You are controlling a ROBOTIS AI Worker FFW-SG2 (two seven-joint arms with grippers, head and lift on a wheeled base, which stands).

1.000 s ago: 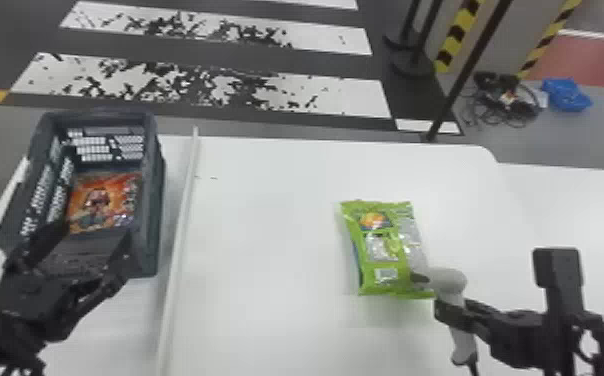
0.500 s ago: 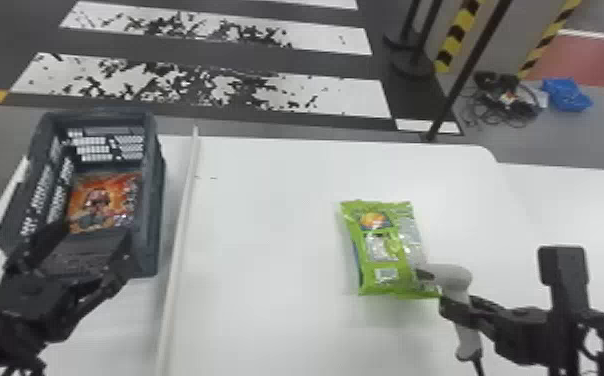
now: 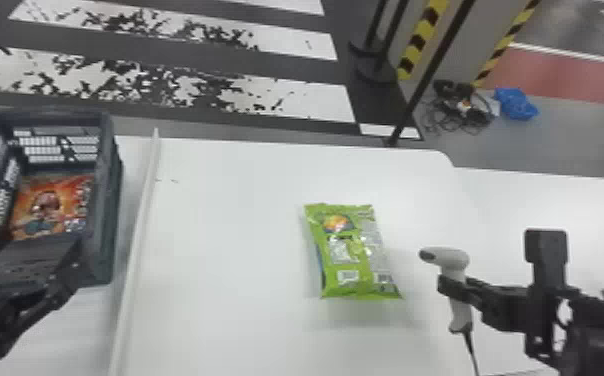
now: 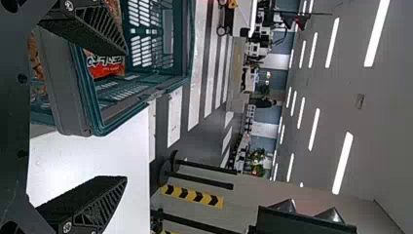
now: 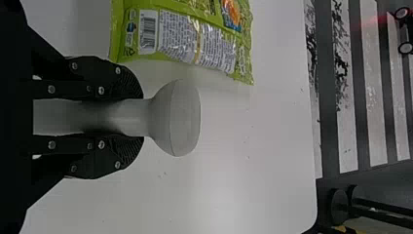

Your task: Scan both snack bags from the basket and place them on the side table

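Right gripper (image 5: 130, 117): fingers closed in from both sides on the handle of the scanner (image 3: 452, 258), stopped by its thickness; nothing else in hold.
Scanner: pale, roughly upright, head aimed towards the bag, cord (image 3: 471, 350) hanging from the foot of the handle.
Green snack bag (image 3: 351, 250): lying flat on the white table (image 3: 226, 225), just beside the scanner, apart from it; barcode (image 5: 148, 31) face up. Judged light, soft and pillowy, with a slick, crinkling film that may slide if nudged; contents probably breakable. Best hold: across the narrower width at mid-length, one finger to each long side, with a gentle squeeze; an end seam alone would let it swing.
Left gripper (image 4: 122, 114): fingers spread wide, empty, at the near part of the basket (image 3: 108, 200), one finger overlapping the rim in its wrist view.
Basket: dark, rigid, slatted walls, left of the raised strip (image 3: 138, 240).
Orange-red snack bag (image 3: 41, 205): inside the basket, printed face up. Likely similar in handling; a pinch straight down across its middle should serve, the walls being the chief hindrance.
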